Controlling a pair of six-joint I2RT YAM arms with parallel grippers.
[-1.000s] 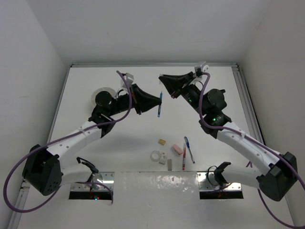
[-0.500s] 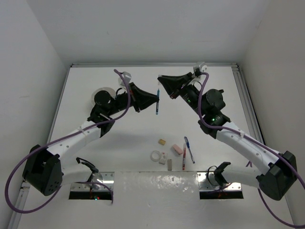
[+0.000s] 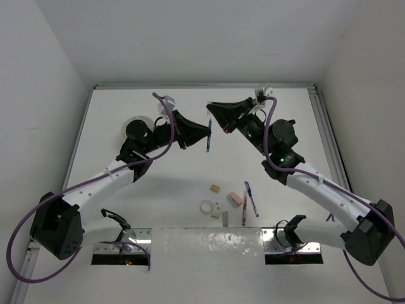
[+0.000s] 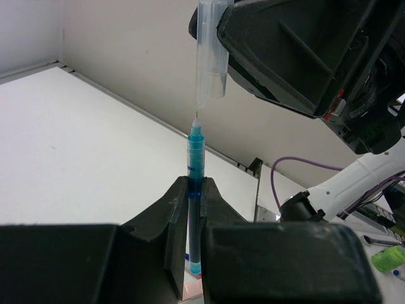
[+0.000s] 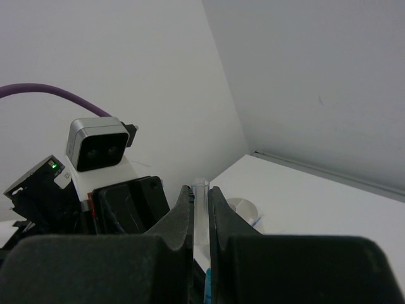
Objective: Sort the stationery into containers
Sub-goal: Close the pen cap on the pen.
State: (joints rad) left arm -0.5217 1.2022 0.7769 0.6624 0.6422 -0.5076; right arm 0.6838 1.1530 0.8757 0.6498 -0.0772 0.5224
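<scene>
My left gripper [image 3: 204, 134] is shut on a blue pen [image 3: 209, 136] and holds it upright in the air; in the left wrist view the pen [image 4: 195, 149] stands between the fingers. My right gripper [image 3: 212, 111] is shut on a clear pen cap [image 5: 200, 212]. The cap [image 4: 211, 57] hangs just above the pen's tip, almost touching it. The round white tub [image 3: 134, 119] sits at the far left, mostly hidden behind my left arm; its dividers show in the right wrist view [image 5: 245, 207].
Near the front edge lie a tan block [image 3: 216, 188], a clear tape ring [image 3: 207, 206], a pink eraser [image 3: 235, 198], a blue pen [image 3: 251, 197], a red pen [image 3: 244, 214] and two small pale pieces [image 3: 221, 212].
Both grippers have drifted slightly left. The pen and the cap have come closer, the cap now right over the pen's tip.
</scene>
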